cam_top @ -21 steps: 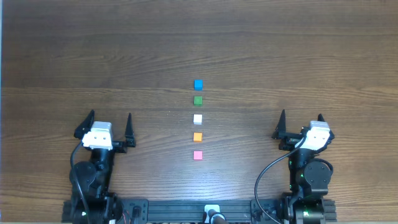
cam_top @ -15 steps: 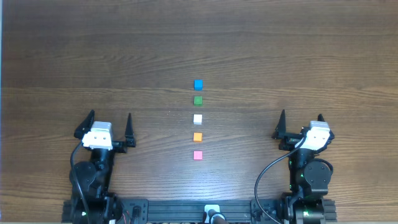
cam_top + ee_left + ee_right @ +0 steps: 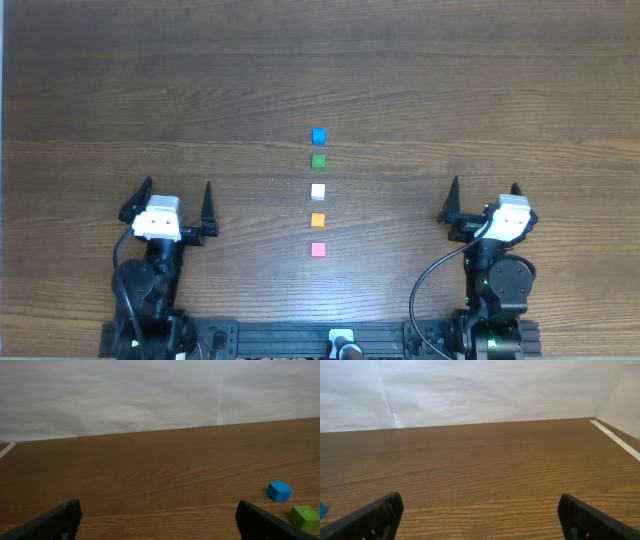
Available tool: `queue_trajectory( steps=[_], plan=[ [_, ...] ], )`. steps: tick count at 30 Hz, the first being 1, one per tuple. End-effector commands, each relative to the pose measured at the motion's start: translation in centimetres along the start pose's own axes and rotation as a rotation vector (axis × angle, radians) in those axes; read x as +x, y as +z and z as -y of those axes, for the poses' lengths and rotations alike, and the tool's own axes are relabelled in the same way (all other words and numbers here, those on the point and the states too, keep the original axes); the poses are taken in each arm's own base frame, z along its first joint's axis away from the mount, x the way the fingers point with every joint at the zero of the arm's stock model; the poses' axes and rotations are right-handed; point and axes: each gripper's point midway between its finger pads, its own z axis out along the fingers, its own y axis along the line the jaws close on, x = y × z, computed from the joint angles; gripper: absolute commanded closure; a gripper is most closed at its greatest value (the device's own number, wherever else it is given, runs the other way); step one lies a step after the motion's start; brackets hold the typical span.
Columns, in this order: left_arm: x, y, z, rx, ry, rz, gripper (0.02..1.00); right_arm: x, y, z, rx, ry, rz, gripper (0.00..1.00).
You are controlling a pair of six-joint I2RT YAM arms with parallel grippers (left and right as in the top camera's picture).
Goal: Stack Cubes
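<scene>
Lying in a row: five small cubes sit in one straight line in the middle of the table (image 3: 450, 80). Each one is flat on the wood with a little gap to the next.
Blue cube (image 3: 319, 136): at the far end of the row, farthest from the arms.
Green cube (image 3: 319, 162): just beside the blue one, one step nearer the arms.
White cube (image 3: 318, 191): in the middle of the row.
Orange cube (image 3: 318, 220): between the white one and the pink one.
Pink cube (image 3: 318, 249): at the near end, closest to the arm bases.
Left gripper (image 3: 177, 186): on the left side of the table, well apart from the row. Its two fingers are spread wide over bare wood.
Right gripper (image 3: 484, 185): on the right side, also well apart from the row. Its fingers are spread wide too, over bare wood.
Table: brown wood with long grain lines.
Wall (image 3: 150, 395): white, standing behind the far edge of the table.
</scene>
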Motion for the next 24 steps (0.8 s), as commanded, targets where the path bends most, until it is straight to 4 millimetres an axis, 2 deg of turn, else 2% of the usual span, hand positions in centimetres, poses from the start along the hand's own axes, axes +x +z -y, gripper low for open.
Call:
queue_trajectory(
  steps=[1,12,16,18,21,24],
  plan=[
    [0.1,0.0,0.1,0.008,0.011,-0.001,0.018,0.2,0.0,-0.3,-0.017,-0.005,-0.001,0.007],
    [0.0,0.0,0.2,0.016,0.010,0.003,0.018,0.2,0.0,-0.3,-0.017,-0.005,-0.001,0.009],
    [-0.6,0.0,0.6,0.038,0.011,0.028,0.018,0.2,0.0,-0.3,-0.017,-0.005,-0.001,0.009],
    [-1.4,-0.1,1.2,0.076,-0.015,0.062,0.018,0.2,0.0,-0.3,-0.017,-0.004,-0.001,0.009],
    [-3.3,-0.6,1.1,0.078,-0.089,0.093,0.018,0.2,0.0,-0.3,-0.017,-0.005,-0.001,0.007],
    [-7.5,-2.2,1.0,0.081,-0.135,0.089,0.018,0.2,0.0,-0.3,-0.017,-0.005,-0.001,0.009]
  ],
)
